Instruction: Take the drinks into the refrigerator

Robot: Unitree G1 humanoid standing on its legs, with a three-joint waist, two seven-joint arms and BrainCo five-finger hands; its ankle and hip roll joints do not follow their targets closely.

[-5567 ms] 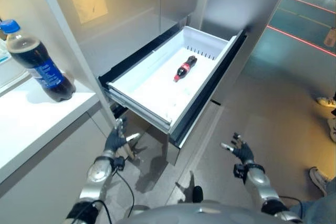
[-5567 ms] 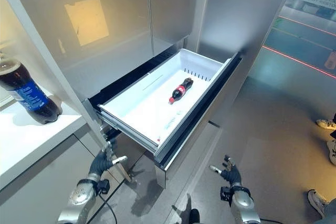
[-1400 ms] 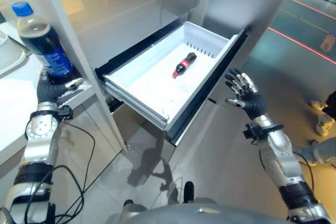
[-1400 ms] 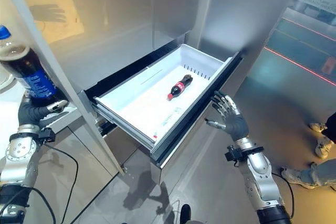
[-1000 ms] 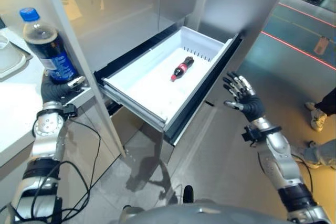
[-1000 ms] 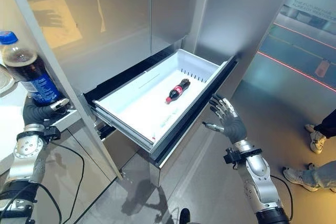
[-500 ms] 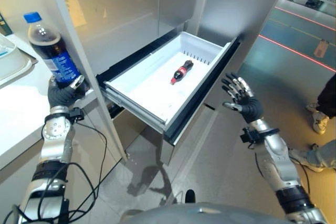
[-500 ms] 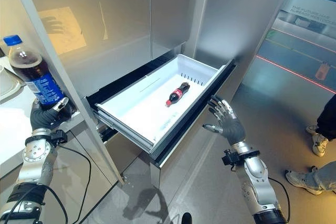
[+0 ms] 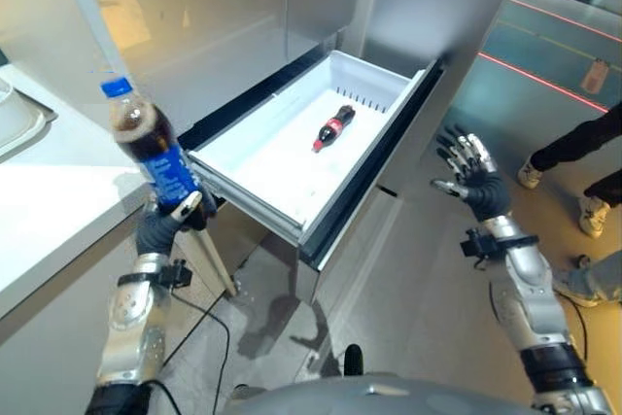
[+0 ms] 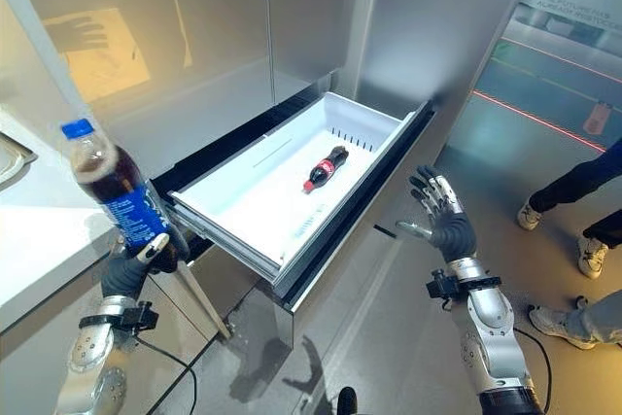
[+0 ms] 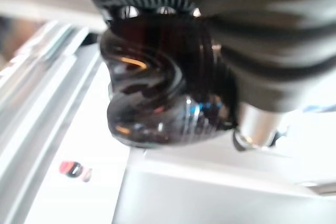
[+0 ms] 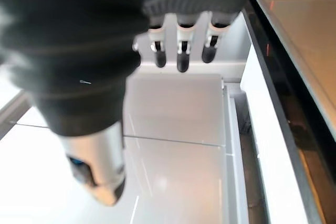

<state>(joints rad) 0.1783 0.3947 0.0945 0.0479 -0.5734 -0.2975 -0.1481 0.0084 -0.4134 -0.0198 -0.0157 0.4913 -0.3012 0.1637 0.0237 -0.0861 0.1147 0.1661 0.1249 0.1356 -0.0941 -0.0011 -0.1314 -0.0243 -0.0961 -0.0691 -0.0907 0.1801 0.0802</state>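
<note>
Left hand gripping cola bottle, ridged base at wrist

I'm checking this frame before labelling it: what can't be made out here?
- Large cola bottle: in the left wrist view, all but its base is hidden by the left robot hand.
- Small bottle in the drawer: label too small to read.
- Right robot hand: palm faces away.

Grey steel panels behind; white counter at left; glossy grey floor — red line, perhaps tape.
</note>
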